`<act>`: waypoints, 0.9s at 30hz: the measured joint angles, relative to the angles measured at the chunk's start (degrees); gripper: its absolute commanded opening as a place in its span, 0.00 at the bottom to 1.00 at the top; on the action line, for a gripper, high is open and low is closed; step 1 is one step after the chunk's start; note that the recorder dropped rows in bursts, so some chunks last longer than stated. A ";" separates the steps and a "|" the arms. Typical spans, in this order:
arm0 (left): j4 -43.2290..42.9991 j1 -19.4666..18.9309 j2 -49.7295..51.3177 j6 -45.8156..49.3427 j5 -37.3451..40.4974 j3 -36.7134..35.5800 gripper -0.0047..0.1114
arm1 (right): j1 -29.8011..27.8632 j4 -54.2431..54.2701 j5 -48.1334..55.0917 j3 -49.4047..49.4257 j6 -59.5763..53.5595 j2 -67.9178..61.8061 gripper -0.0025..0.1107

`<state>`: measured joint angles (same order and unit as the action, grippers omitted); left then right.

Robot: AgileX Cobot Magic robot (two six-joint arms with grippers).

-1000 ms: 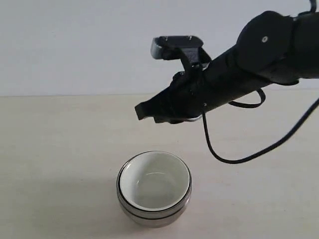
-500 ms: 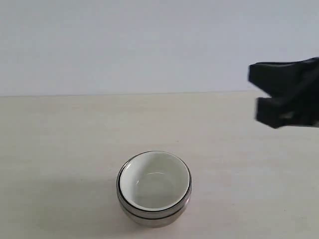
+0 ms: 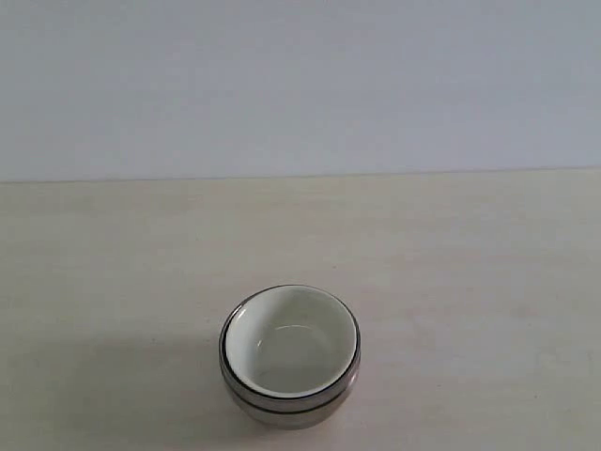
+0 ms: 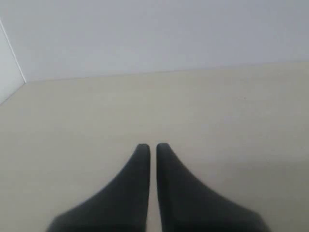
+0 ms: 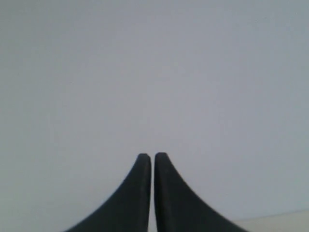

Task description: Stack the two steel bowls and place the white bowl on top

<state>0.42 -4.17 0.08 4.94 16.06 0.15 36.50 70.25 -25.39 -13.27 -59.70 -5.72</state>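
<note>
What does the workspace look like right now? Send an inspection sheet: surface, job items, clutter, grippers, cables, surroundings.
Surface: pale table, no spills seen.
Job's things: white bowl sits nested in the steel bowls, one upright stack.
Clutter: nothing seen.
Grippers: left gripper shut, empty, over the table; right gripper shut, empty, facing the wall; neither shows in the exterior view.
Cables: nothing seen.
Surroundings: plain light wall behind the table.
</note>
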 measured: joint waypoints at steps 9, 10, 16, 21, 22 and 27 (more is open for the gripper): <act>0.00 0.00 0.00 0.00 0.00 0.00 0.07 | 0.00 3.78 -5.41 0.60 -0.65 5.28 0.02; 0.00 0.00 0.00 0.00 0.00 0.00 0.07 | 0.00 3.93 -4.91 0.60 -0.65 5.32 0.02; 0.00 0.00 0.00 0.00 0.00 0.00 0.07 | 0.00 4.28 -0.54 0.60 -0.65 5.42 0.02; 0.00 0.00 0.00 0.00 0.00 0.00 0.07 | 0.00 4.28 -0.39 0.60 -0.65 5.42 0.02; 0.00 0.00 0.00 0.00 0.00 0.00 0.07 | 0.00 4.28 -0.27 0.60 -0.65 5.42 0.02; 0.00 0.00 0.00 0.00 0.00 0.00 0.07 | 0.00 4.28 -0.27 0.60 -0.65 5.42 0.02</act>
<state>0.42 -4.17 0.08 4.94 16.06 0.15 36.50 74.53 -25.67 -12.67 -60.35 -0.31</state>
